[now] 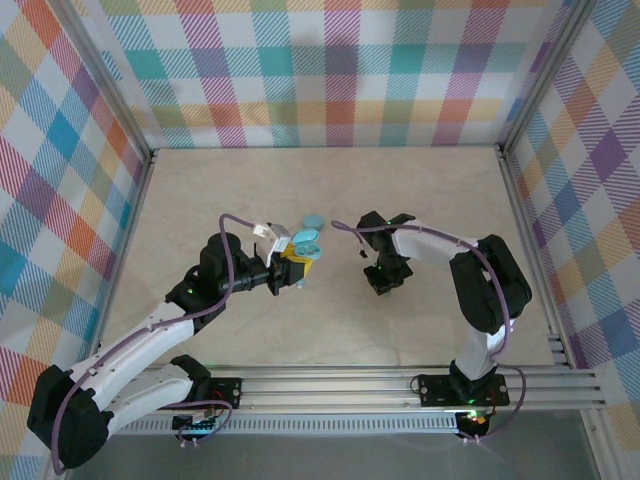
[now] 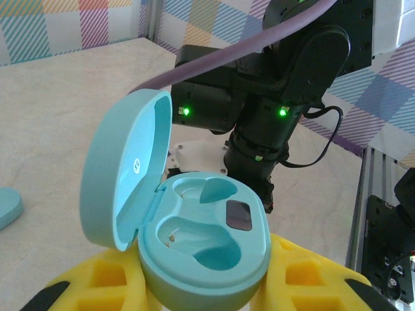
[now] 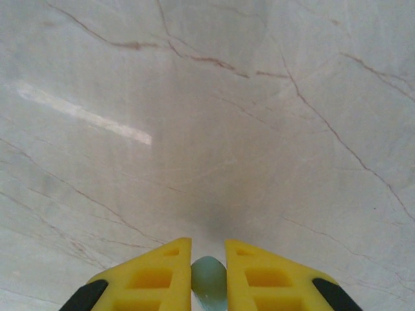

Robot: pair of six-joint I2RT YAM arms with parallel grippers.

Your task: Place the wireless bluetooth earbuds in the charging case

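A charging case, lid open, is held clamped in the left gripper's jaws; a pale earbud is pinched between the right gripper's jaws close to the marbled table.

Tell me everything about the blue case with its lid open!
The charging case is a rounded, pale turquoise shell that looks like smooth plastic. Its hinged lid stands open at the left, with a small round mark inside. The base has two shaped wells, both seemingly empty, and a small dark window beside them. The left gripper holds it by the base between yellow jaws, and nothing else touches it.
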